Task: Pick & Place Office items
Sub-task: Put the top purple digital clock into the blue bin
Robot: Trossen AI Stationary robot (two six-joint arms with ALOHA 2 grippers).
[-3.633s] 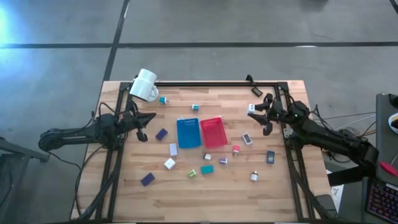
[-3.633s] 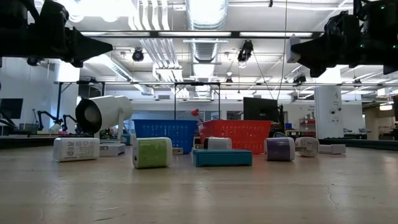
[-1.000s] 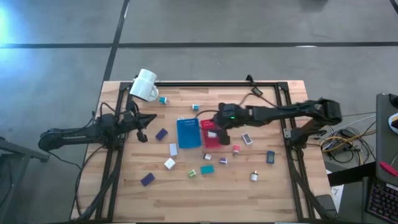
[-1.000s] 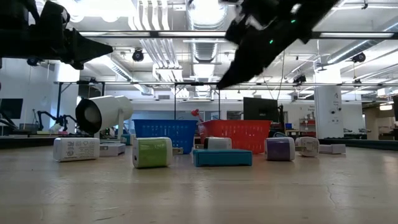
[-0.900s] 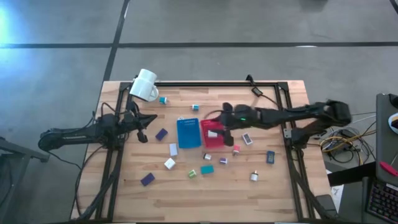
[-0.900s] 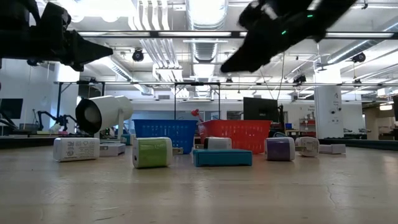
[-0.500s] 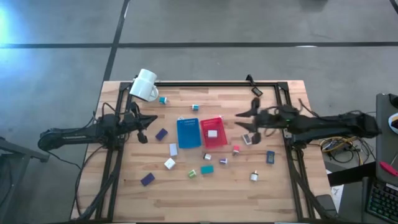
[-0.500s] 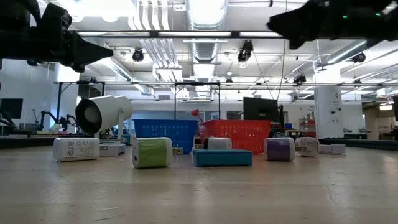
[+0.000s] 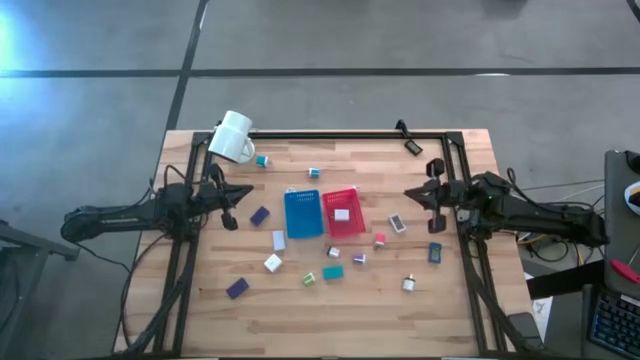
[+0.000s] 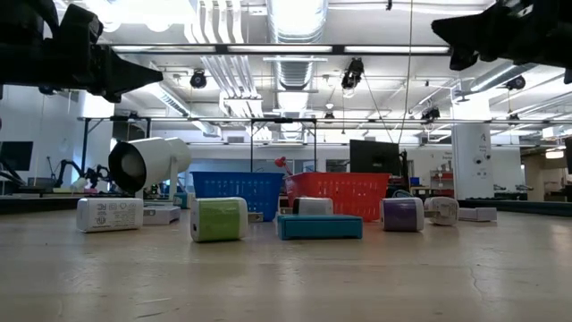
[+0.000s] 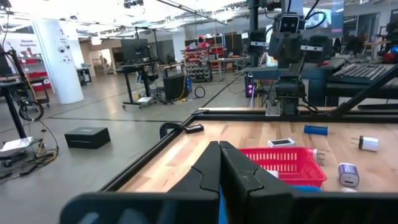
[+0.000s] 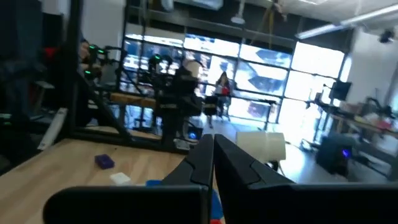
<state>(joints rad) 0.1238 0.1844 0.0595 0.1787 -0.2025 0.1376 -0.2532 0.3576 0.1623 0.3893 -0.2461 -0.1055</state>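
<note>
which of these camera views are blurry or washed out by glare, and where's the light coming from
High view: evenly lit, mostly sharp, blue-white glare at the left edge. Low view: bright ceiling lights behind leave the dark left gripper silhouetted, while the green rounded block stays clear. Right wrist view: soft and smeared, bright windows behind the large white mug. Left wrist view: sharp, red mesh basket crisp.
</note>
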